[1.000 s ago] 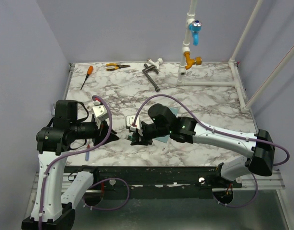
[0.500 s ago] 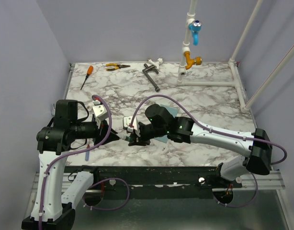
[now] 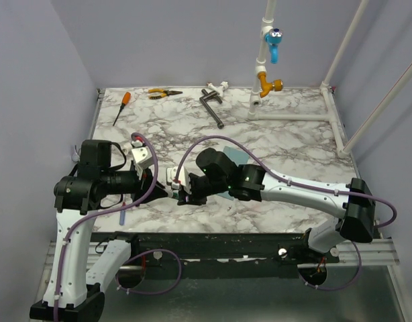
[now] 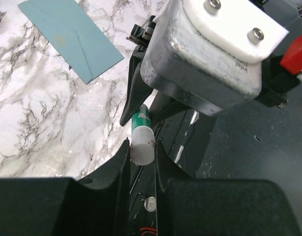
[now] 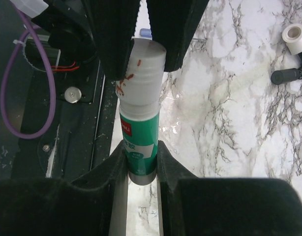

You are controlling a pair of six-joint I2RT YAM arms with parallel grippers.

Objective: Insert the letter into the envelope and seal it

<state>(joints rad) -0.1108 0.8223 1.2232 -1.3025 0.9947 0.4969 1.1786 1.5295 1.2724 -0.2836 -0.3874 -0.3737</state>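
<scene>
Now hovers over the near edge of the table [image 3: 286, 144], with a glue stick [image 5: 138, 132] as the fixed mark. Has both arms nose to nose at that stick. Has the envelope [image 4: 72, 37] lying flat on the marble beyond the stick and well apart from it, seamed side up. Shows no letter near the stick; maybe inside the envelope, cannot tell. Clamps the right gripper [image 5: 139, 150] narrow on the stick's green barrel. Pinches the left gripper [image 4: 141, 143] narrow on the white cap [image 5: 141, 64]. Looks like uncapping ahead of sealing.

Could slip off the smooth cap if pulled off-line. Could drag the barrel through the right fingers if the cap sticks. Could drop the stick past the table edge below it if either grip slackens.
</scene>
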